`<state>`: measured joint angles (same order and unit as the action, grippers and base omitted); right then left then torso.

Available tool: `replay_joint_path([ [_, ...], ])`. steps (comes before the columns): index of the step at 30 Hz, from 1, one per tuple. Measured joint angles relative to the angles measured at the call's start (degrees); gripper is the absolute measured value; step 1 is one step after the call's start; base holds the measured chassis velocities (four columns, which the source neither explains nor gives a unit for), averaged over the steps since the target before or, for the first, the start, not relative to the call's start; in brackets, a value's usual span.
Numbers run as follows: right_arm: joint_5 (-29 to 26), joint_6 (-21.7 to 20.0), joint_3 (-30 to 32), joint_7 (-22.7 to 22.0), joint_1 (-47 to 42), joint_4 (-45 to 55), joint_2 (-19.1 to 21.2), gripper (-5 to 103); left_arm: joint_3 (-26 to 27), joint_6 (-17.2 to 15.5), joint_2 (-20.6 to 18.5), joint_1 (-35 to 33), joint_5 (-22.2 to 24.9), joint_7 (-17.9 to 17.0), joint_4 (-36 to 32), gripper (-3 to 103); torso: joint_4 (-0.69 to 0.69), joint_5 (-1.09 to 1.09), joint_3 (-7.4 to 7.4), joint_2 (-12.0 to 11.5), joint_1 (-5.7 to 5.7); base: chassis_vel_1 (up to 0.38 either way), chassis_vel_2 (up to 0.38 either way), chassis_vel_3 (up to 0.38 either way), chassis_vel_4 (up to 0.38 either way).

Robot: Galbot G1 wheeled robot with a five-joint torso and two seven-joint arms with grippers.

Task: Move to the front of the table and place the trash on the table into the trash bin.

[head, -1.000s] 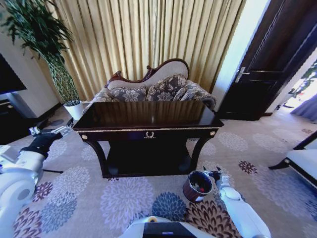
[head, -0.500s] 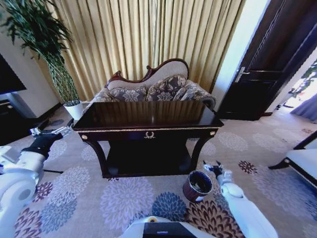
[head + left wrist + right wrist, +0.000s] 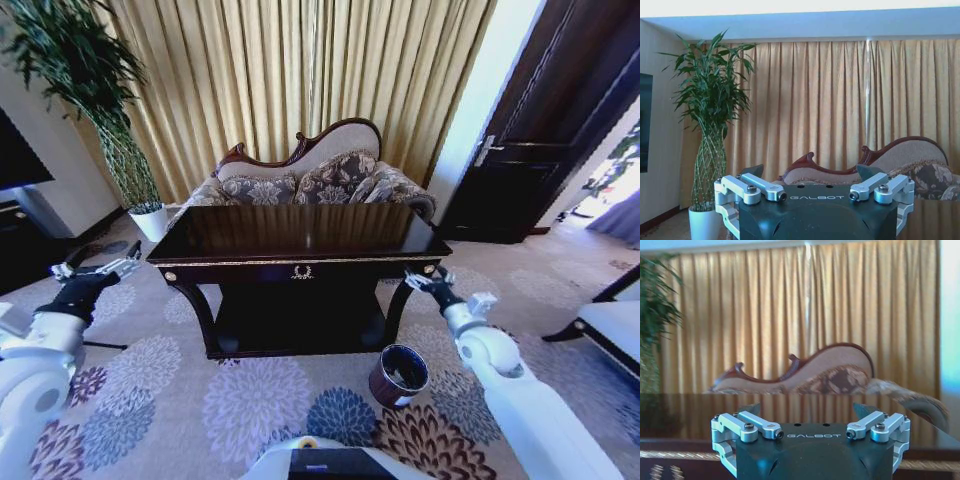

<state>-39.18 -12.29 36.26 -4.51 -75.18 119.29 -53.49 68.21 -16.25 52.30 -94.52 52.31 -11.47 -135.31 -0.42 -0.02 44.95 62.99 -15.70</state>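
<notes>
The trash bin (image 3: 399,374) stands on the carpet just before the surface's (image 3: 300,232) right front leg. Our right tool (image 3: 424,283), fingers spread wide, hangs beside the surface's right front corner; our left tool (image 3: 95,270), also wide, waits off its left end.

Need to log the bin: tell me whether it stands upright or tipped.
Upright: the trash bin stands on the carpet, mouth up, before the table.

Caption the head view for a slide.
Both tools, left and right, open beside the table; bin on the carpet by its right leg.
</notes>
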Motion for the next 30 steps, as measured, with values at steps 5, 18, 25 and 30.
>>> replay_joint_path([
  [5,-0.12,-2.02,-0.43,-1.84,-0.37,4.28,-0.02,100,-0.1,0.0,0.31,-0.38,-0.58,0.01,-0.64,100,0.0,0.01,0.0,0.0,0.0,0.0,0.0,0.0,0.0],
  [18,-0.94,-4.41,1.21,-3.3,-2.0,11.1,0.33,100,1.15,-0.45,-0.56,-1.15,-0.94,-0.05,-1.1,100,0.0,0.01,0.0,0.0,0.0,0.0,0.0,0.0,0.0],
  [25,-0.83,-4.36,1.26,-3.25,-2.14,11.15,-0.39,100,1.44,-0.43,-0.39,-1.66,-0.98,-0.02,-1.23,100,0.0,0.0,0.0,0.0,0.0,0.0,0.0,0.0,0.0],
  [30,-1.1,-4.1,1.52,-3.23,-2.35,11.11,-0.7,100,1.28,-0.42,-0.55,-1.55,-1.04,0.05,-1.29,100,-0.01,0.01,0.01,0.0,0.0,0.0,0.0,0.0,0.0],
])
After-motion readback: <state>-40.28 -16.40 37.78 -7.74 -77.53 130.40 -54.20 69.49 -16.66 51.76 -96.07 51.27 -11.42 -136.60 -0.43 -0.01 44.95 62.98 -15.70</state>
